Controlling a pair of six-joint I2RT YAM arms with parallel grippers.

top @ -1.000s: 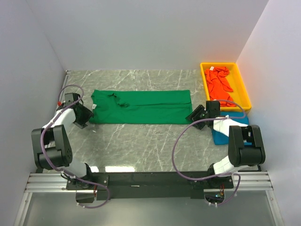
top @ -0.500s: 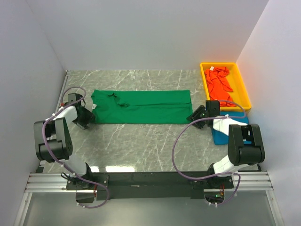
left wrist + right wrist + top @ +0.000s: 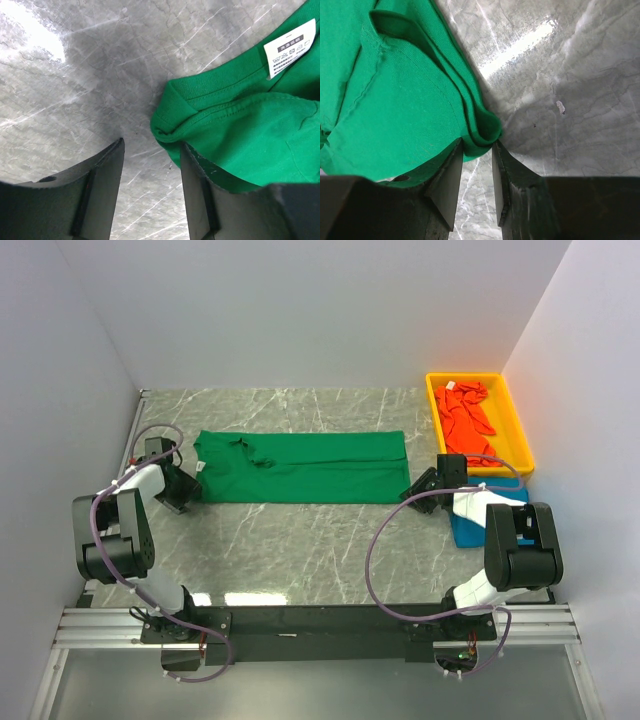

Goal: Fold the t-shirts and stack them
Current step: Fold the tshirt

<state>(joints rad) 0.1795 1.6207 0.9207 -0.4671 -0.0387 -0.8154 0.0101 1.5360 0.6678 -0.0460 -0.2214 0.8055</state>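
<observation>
The green t-shirt (image 3: 300, 468) lies folded into a long band across the table, its white neck label (image 3: 290, 47) at the left end. My left gripper (image 3: 185, 488) is open at that end: the shirt's near left corner (image 3: 170, 122) sits at its fingertips and bare table shows between the fingers (image 3: 100, 190). My right gripper (image 3: 415, 487) has its jaws part open around the shirt's folded near right corner (image 3: 482, 132). The orange-red t-shirt (image 3: 465, 415) is crumpled in the bin. A blue t-shirt (image 3: 468, 532) lies folded under my right arm.
The yellow bin (image 3: 520, 445) stands at the back right against the right wall. White walls close in the table on the left, back and right. Purple cables (image 3: 375, 560) loop from both arms over the near part of the marble table (image 3: 300, 540).
My right gripper's jaws have narrowed onto the green shirt's right corner. The left gripper has stayed at the shirt's left end and its jaws have narrowed a little.
</observation>
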